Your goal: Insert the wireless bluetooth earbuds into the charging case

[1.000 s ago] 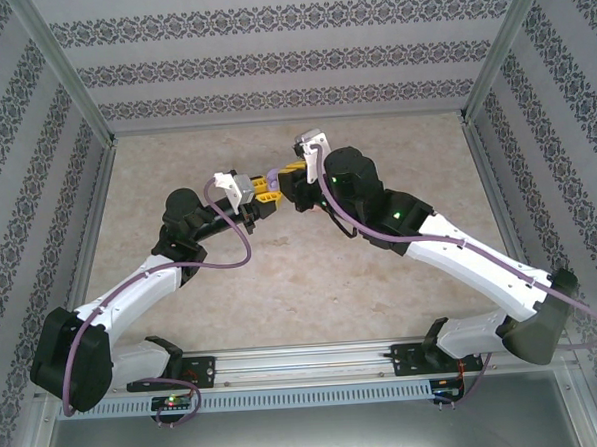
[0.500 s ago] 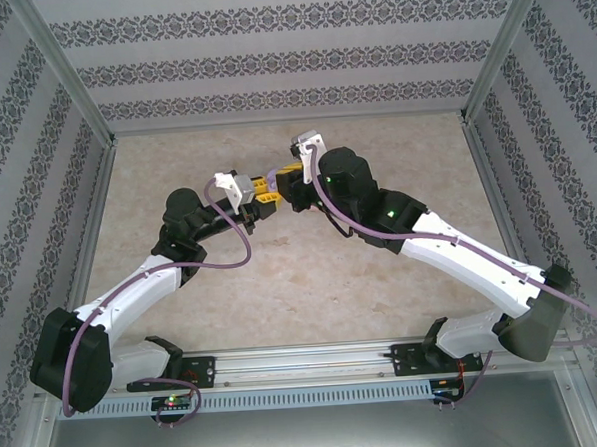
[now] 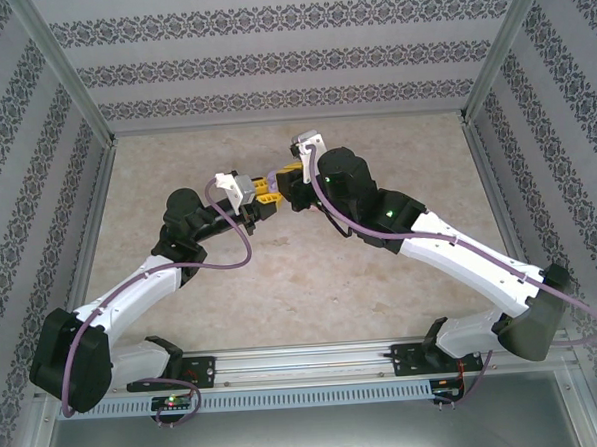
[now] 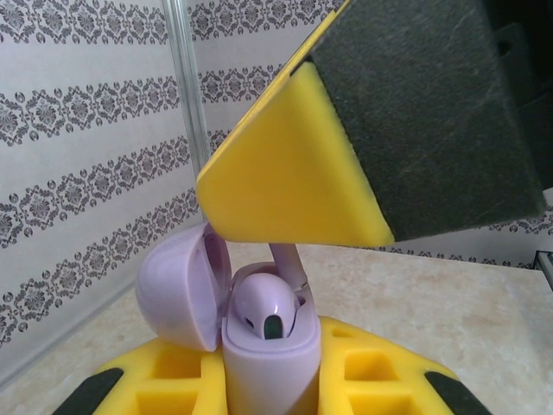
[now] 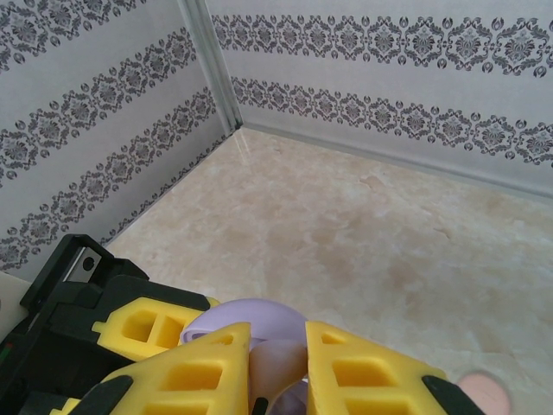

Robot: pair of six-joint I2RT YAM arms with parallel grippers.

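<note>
**One seated, one halfway**

From above: the left arm (image 3: 193, 224) and right arm (image 3: 378, 204) meet nose to nose over the middle of the worktop (image 3: 312, 283). A bit of purple case (image 3: 274, 175) is squeezed between the two sets of jaws. It's too small from up there to tell more.

Left wrist cam: this is the good one. The left jaws are closed on the body of the case, holding it upright with the lid (image 4: 177, 290) flipped open to the left. One purple bud (image 4: 266, 309) is already sat in its slot. The second bud (image 4: 289, 259) pokes up just behind it as a lilac stem, so I'd call it not yet home. A big yellow pad (image 4: 294, 181) of the right jaws hangs right over it, touching or nearly, can't tell which.

Right wrist cam: the right jaws are nearly closed, with just a narrow gap. Something pale lilac sits pinched in that gap, which I take to be the second bud. The lid is just past it. There's a blurry pink blob (image 5: 484, 391) on the worktop at the bottom right, and I can't say what it is.

My read: the purple pair is half done, and the second bud needs pressing down into its slot. Any other pairs would all be left to do.
</note>
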